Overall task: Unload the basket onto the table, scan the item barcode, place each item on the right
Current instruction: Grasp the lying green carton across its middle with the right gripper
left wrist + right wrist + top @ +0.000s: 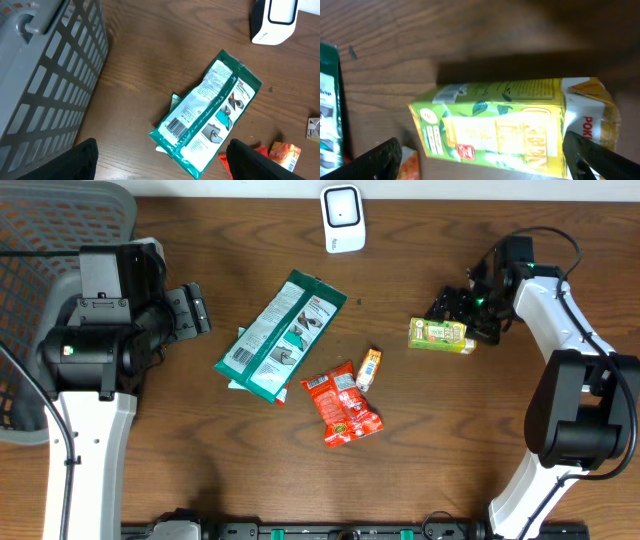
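Pick step, apparently: right gripper (482,152) stood wide open astride the green drink carton (500,122), holding nothing; closing on it seemed next.

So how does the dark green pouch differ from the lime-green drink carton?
The pouch is flat, dark green and white; the carton is boxy, lime-green and yellow. The pouch lies mid-table; the carton lies between the open fingers of the right gripper. The pouch shows a barcode face up; the carton shows one on its side. Both lie on the table.
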{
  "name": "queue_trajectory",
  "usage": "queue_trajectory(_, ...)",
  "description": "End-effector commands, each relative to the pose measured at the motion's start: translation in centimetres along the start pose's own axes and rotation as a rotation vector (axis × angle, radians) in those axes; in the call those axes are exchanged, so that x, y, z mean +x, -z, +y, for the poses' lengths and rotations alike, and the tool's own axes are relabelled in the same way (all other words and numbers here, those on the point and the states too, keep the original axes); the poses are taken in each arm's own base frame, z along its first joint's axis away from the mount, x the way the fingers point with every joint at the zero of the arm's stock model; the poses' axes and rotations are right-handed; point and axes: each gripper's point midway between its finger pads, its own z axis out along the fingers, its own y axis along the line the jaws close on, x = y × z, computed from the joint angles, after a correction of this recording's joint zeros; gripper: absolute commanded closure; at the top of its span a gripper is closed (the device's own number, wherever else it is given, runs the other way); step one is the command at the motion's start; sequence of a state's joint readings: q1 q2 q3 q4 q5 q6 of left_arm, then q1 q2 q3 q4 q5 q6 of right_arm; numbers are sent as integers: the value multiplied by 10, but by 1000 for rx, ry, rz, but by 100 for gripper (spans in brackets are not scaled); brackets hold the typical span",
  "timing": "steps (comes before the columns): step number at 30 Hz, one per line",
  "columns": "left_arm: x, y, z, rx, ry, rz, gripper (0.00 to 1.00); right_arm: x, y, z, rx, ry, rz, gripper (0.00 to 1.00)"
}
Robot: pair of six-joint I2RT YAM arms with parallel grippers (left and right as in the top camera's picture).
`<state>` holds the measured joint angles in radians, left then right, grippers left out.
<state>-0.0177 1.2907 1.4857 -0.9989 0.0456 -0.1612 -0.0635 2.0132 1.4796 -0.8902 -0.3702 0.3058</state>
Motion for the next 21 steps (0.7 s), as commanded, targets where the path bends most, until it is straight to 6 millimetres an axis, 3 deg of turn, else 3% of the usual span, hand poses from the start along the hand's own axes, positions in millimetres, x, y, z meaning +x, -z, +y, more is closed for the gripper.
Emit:
queue_trajectory(1,-5,4,0,-5,9,-16,17,5,-6,-1,10,-217,19,2)
queue_trajectory(4,-5,4,0,-5,9,-15,17,1,-5,-3,8,-268,3,1)
queue_trajectory(7,-5,4,0,-5,9,-15,17,9,-4,-7,24,-318,35,1)
queue_trajectory(15,-5,4,0,-5,9,-15,17,26,-1,-25,118,-265,87,3)
queue_trajectory(17,-5,4,0,-5,9,-16,17,29,-1,-22,99,-275,104,3)
queue_trajectory(21,-5,4,0,-5,9,-16,17,42,-1,4,-32,-290,183,2)
